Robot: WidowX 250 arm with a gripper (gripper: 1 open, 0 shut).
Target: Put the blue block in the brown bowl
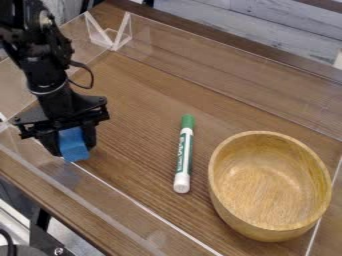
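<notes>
Two task things sit well apart on the wooden tabletop (254, 95). Taking the green-and-white marker pen (182, 153) at the middle as landmark, the brown bowl (271, 185) lies nearest the camera, just right of the pen and not touching it. Left of the pen, near the clear front wall (114, 205), the black gripper (72, 143) points down, clenched on the blue block (74, 147).

marker pen (182, 153) between gripper (70, 140), bowl (271, 184)
</notes>
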